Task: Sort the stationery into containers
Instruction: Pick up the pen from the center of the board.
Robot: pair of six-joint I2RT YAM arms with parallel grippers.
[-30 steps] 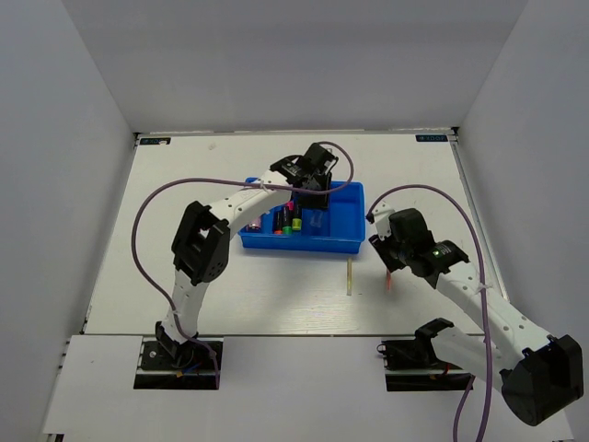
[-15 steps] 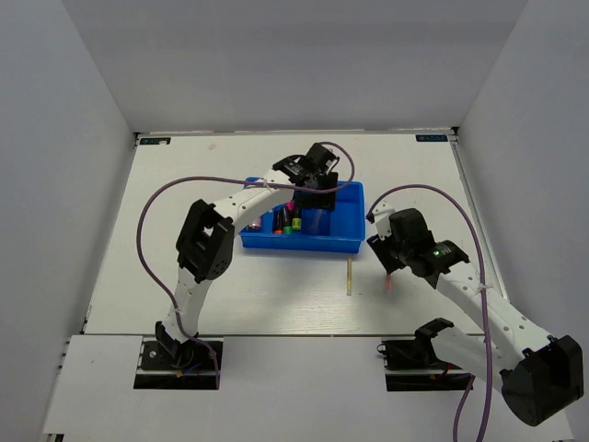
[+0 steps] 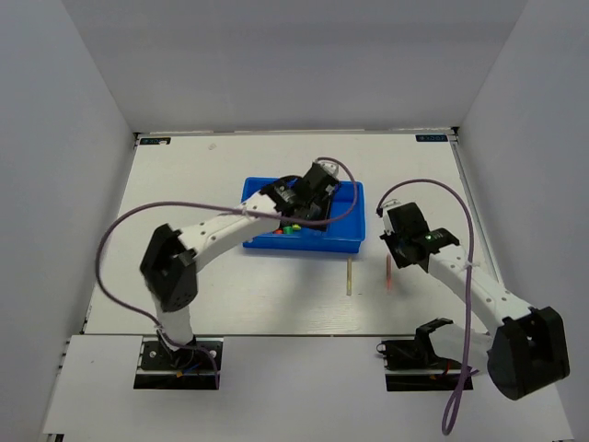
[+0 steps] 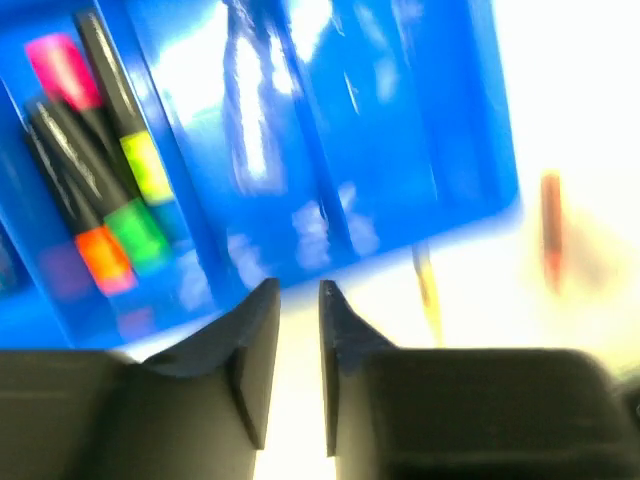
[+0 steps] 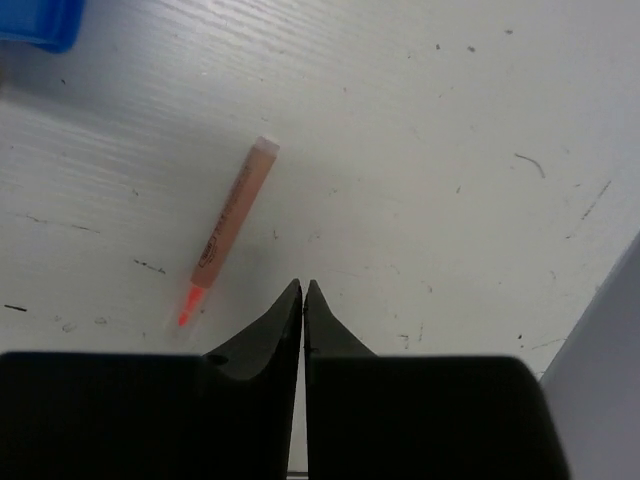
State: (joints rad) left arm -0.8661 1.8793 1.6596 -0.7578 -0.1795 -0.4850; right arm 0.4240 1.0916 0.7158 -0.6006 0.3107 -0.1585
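The blue tray (image 3: 342,243) lies mid-table and fills the blurred left wrist view (image 4: 400,150). Several highlighters (image 4: 105,170) with pink, yellow, green and orange ends lie in one left compartment; green shows from above (image 3: 290,227). My left gripper (image 3: 299,210) hovers over the tray, jaws a narrow gap apart (image 4: 297,320), nothing between them. A pale stick (image 3: 350,276) (image 4: 428,290) and a reddish stick (image 3: 388,274) (image 4: 551,225) (image 5: 230,230) lie on the table in front of the tray. My right gripper (image 3: 396,241) (image 5: 302,292) is shut and empty just beside the reddish stick.
Purple cables (image 3: 129,226) loop from both arms above the table. The tray's corner (image 5: 35,25) shows at the top left of the right wrist view. The side wall (image 5: 610,360) stands close on the right.
The left arm's elbow swung left and down while its gripper shifted toward the tray's near side. The right gripper shifted slightly beside the reddish stick, which lies free.
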